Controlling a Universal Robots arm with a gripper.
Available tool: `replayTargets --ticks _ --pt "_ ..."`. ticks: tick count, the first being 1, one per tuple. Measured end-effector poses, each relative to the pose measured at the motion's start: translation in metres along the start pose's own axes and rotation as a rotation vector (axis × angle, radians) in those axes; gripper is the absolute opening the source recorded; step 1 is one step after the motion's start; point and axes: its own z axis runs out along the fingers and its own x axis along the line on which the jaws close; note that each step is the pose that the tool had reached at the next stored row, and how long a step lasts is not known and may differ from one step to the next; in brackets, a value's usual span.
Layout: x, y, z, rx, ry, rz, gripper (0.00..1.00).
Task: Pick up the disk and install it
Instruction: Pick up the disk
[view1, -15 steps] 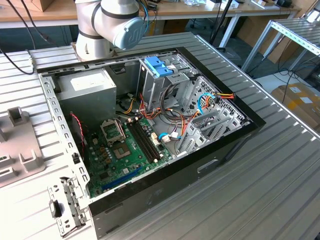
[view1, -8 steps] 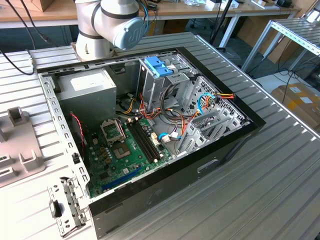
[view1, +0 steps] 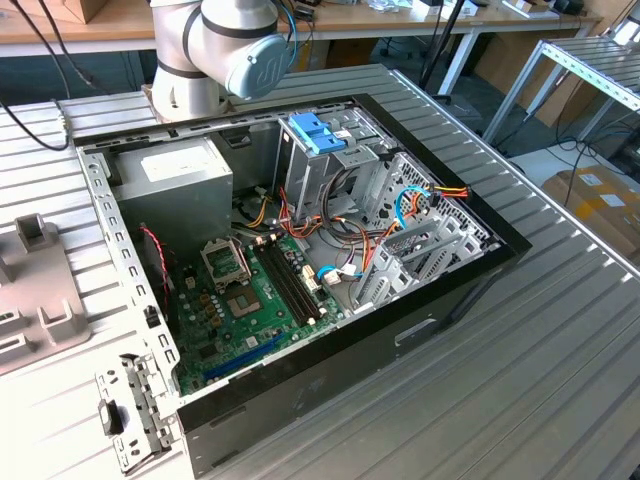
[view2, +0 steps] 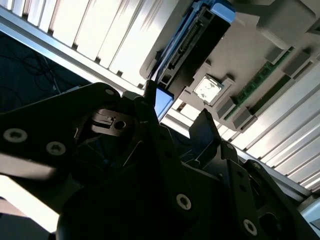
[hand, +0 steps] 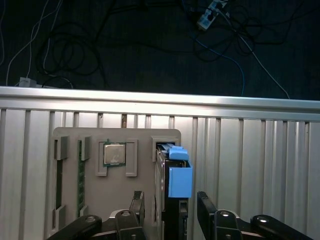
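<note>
Spread claw (hand: 170, 196) astride disk (hand: 180, 181), apparently not touching.

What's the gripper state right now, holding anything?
Gripper: open, holding nothing. Its fingers sit on either side of the disk, which stands upright in the grey tray, with a gap on each side.

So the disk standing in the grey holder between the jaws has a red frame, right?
Not red: the frame on the disk is blue. The first wrist view shows it standing in the grey holder between the jaws.
</note>
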Motion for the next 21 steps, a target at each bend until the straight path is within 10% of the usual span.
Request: replayTargets --ticks 21 --pt "-0.0005 -0.0004 0.0085 0.0 0.0 0.0 0.55"
